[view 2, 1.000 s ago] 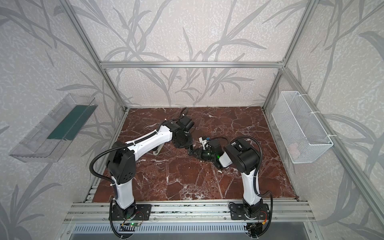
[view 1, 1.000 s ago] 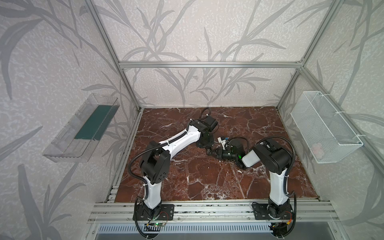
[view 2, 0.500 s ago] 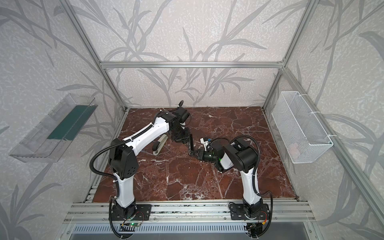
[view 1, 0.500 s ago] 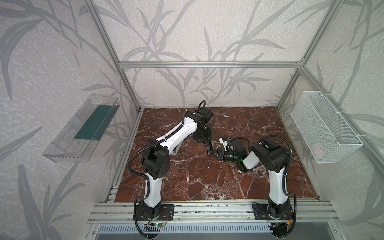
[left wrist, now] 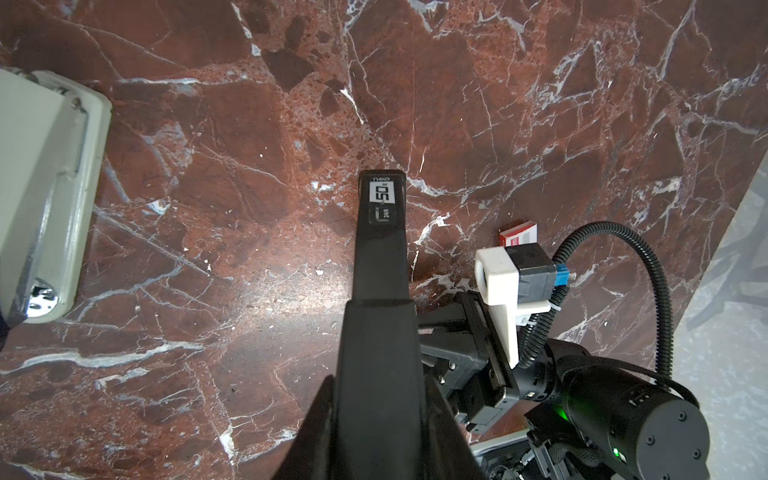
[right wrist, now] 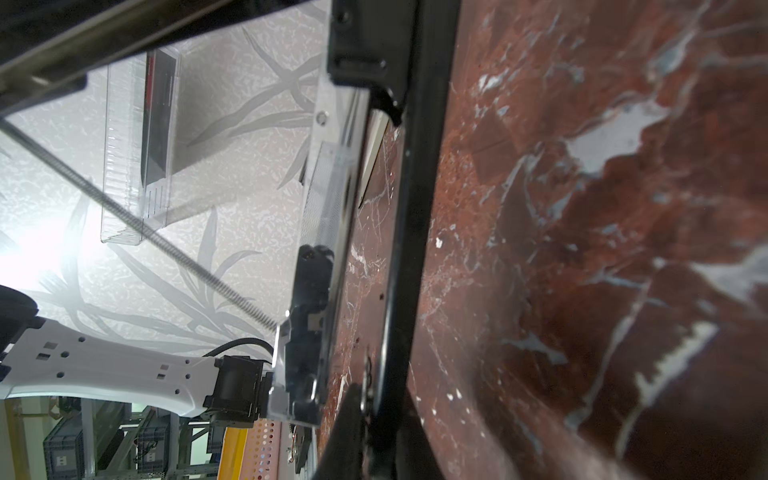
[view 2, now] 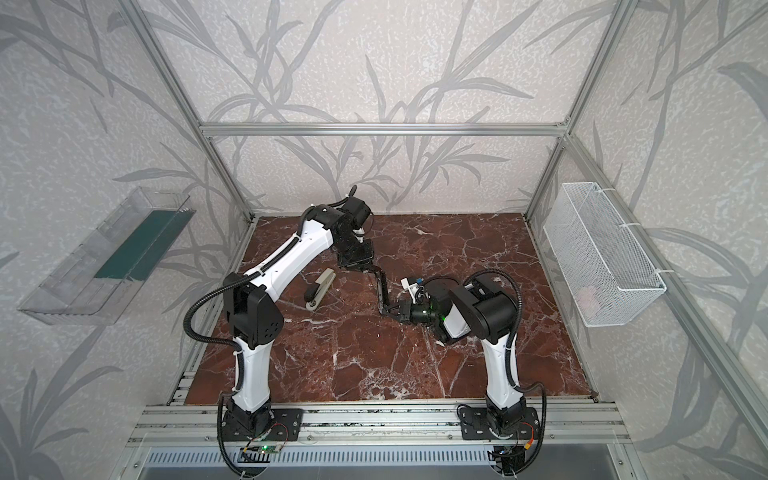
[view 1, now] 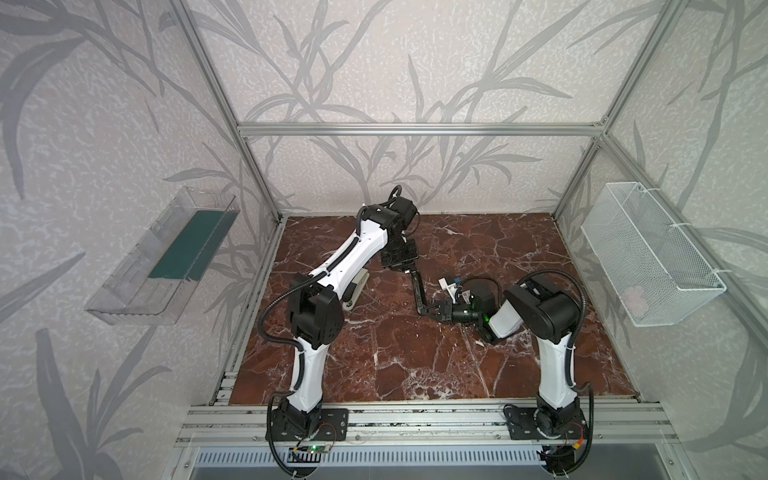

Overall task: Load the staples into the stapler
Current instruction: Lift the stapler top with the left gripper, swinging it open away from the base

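A black stapler (view 1: 417, 289) stands swung open above the marble floor in both top views. My left gripper (view 1: 405, 268) is shut on its top arm (left wrist: 380, 249), which runs out from between the jaws. My right gripper (view 1: 436, 309) is low on the floor and is shut on the stapler's base (right wrist: 415, 208). The bare metal magazine rail (right wrist: 328, 199) and its long spring (right wrist: 166, 245) show beside that base. No strip of staples shows. Their small white box with red print (left wrist: 517, 236) lies on the floor behind the right wrist camera.
A second stapler (view 2: 318, 289), beige with a black end, lies on the floor to the left, partly under my left arm. A clear tray (view 1: 166, 257) hangs on the left wall. A white wire basket (view 1: 648, 253) hangs on the right wall.
My left gripper has risen and drawn back from the right gripper with the stapler's top arm in it, swinging the stapler open. The right gripper has stayed in place.
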Robot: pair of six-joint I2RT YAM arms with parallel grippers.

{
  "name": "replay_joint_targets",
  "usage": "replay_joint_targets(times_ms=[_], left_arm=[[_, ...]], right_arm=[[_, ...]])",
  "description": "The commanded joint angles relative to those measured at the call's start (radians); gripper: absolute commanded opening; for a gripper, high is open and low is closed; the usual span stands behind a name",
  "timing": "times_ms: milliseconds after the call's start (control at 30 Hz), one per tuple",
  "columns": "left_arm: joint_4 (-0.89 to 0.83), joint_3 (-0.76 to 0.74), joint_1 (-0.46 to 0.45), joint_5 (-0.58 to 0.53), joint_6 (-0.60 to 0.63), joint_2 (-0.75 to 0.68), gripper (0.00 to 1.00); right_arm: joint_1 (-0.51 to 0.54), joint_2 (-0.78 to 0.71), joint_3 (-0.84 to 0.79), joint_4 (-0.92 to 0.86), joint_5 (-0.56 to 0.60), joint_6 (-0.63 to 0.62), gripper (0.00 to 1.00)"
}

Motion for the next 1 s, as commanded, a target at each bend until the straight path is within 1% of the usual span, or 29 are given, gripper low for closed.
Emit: replay_joint_targets(times_ms=[0, 300, 633, 767, 967], left_arm=[[0.075, 0.077, 0.048, -0.101, 0.031, 0.004, 0.0], [0.063, 0.15, 0.107, -0.091, 0.049, 0.063, 0.0], [0.068, 0.189, 0.142, -0.08, 0.078, 0.141, 0.0], [0.072, 0.214, 0.17, -0.018, 0.093, 0.182, 0.0], [0.012, 0.319, 0.192, 0.021, 0.141, 0.263, 0.0]], right_arm=[[0.011, 0.037, -0.07, -0.205, -0.083, -0.083, 0.0], [0.009, 0.011, -0.098, -0.284, -0.08, -0.131, 0.0], [0.007, 0.009, -0.109, -0.276, -0.075, -0.137, 0.0], [0.005, 0.01, -0.114, -0.27, -0.073, -0.134, 0.0], [0.004, 0.028, -0.111, -0.265, -0.078, -0.131, 0.0]])
